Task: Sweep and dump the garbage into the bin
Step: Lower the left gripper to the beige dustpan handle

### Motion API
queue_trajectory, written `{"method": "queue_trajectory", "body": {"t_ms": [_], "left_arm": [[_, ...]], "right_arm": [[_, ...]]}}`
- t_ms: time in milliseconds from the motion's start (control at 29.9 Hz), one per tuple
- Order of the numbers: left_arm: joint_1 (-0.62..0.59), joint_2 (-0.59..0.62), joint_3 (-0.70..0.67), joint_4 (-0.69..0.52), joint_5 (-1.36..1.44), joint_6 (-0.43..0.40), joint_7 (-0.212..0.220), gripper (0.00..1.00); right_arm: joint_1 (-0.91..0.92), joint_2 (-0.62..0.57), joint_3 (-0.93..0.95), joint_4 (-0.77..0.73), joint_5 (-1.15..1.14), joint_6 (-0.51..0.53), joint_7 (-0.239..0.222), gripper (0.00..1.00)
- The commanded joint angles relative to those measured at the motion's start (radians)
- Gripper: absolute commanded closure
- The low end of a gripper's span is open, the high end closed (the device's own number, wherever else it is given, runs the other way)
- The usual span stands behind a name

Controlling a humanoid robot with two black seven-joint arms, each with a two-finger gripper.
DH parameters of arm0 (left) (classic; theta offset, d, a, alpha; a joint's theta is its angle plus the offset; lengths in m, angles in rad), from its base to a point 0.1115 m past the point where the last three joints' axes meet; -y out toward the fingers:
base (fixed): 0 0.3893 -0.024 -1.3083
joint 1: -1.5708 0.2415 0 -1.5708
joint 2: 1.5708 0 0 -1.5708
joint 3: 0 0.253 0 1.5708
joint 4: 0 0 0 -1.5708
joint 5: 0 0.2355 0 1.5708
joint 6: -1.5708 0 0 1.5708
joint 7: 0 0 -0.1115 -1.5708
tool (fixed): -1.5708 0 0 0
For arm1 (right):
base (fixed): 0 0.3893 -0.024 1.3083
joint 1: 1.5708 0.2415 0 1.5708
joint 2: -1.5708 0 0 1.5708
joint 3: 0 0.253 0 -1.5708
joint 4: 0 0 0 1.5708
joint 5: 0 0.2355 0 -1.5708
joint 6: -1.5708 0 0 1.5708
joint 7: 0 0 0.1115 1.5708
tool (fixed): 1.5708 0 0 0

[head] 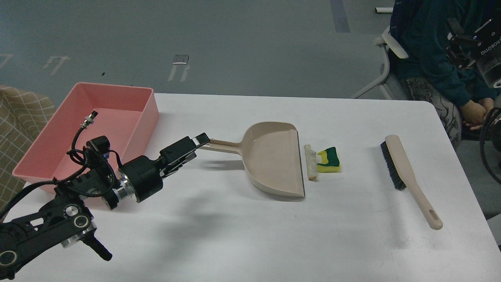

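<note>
left end effector [197, 143] at dustpan [270, 162] handle | writing: "ROBOTIQ" on right end effector [465, 47]

A seated person [438, 58] sits beside the white table [250, 243].

The tub [117, 113] at the left of the frame is salmon pink all over, inside and out. The table [250, 243] beneath everything is plain white. The dustpan [270, 164] in the middle is beige, with a thin grey strip along its front edge. Just right of it, the strip [311, 162] is off-white with brownish ends, and the sponge piece [328, 160] is bright yellow with a dark green layer. The brush [411, 180] at the right is beige with black bristles. At the far left edge a cloth [19, 117] shows tan with a pale grid pattern. The floor [235, 43] is grey. The left gripper [195, 145] is black.
</note>
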Motion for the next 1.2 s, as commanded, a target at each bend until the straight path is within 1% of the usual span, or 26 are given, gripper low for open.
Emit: {"method": "queue_trajectory", "body": {"t_ms": [0,134,234,267,401,568,735,835,1003,1170], "left_arm": [[0.004,-0.061,0.0,0.053,0.001,0.007,0.01,0.01],[-0.002,-0.11,0.002,0.093,0.001,0.042,0.024,0.01],[-0.008,-0.158,0.006,0.138,0.035,0.092,0.056,0.01],[-0.008,-0.175,0.006,0.15,0.055,0.121,0.068,0.01],[-0.01,-0.209,0.016,0.165,0.072,0.183,0.087,0.01],[-0.011,-0.224,0.019,0.188,0.085,0.224,0.111,0.01],[-0.008,-0.244,0.02,0.195,0.105,0.237,0.134,0.01],[-0.01,-0.27,0.02,0.199,0.105,0.238,0.135,0.01],[-0.018,-0.316,0.02,0.24,0.105,0.241,0.136,0.01],[-0.048,-0.36,0.02,0.276,0.105,0.255,0.153,0.02]], "right_arm": [[-0.001,0.0,0.0,0.0,0.0,0.0,0.0,0.0],[-0.001,0.0,0.0,0.0,0.0,0.0,0.0,0.0],[0.0,0.0,0.0,0.0,0.0,-0.002,0.0,0.0],[0.0,-0.001,0.0,0.0,0.0,-0.002,0.0,0.0],[0.0,-0.001,0.001,0.0,0.0,-0.002,0.0,0.0],[0.0,-0.001,0.001,0.0,0.0,-0.002,0.0,0.0],[0.0,-0.001,0.001,0.0,0.0,-0.002,0.0,0.0],[0.0,0.0,0.001,0.001,0.0,-0.002,0.0,0.0],[0.0,-0.001,0.003,0.001,0.0,-0.002,0.0,0.0],[0.0,-0.001,0.003,0.001,0.0,-0.002,0.0,0.0]]}}
